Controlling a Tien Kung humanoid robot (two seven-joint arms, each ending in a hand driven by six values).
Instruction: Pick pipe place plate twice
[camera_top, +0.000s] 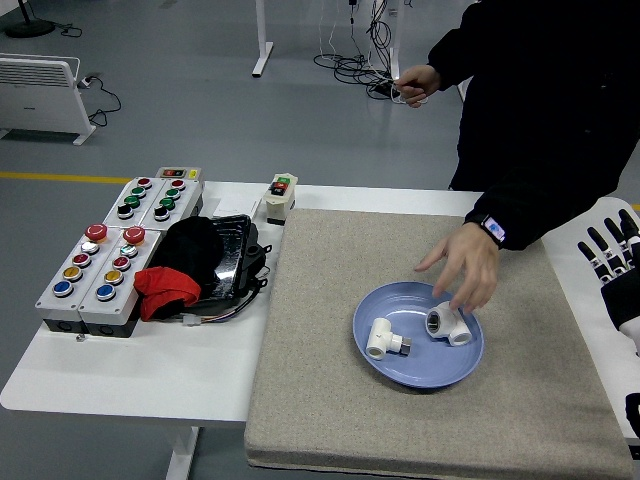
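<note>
On the blue plate (418, 372), mid-mat, lie 2 white pipe fittings: one (383, 339) at the plate's left, the other (450, 324) at its right w/ a person's hand (465, 266) reaching down over it, fingertips at or just above it, can't tell if touching. Right robot hand (612, 256) sits at the pic's right edge, off the grey mat (330, 400), fingers straight & spread wide, holding nothing. Left of the mat are button boxes (100, 262) & a black tray (232, 262).
</note>
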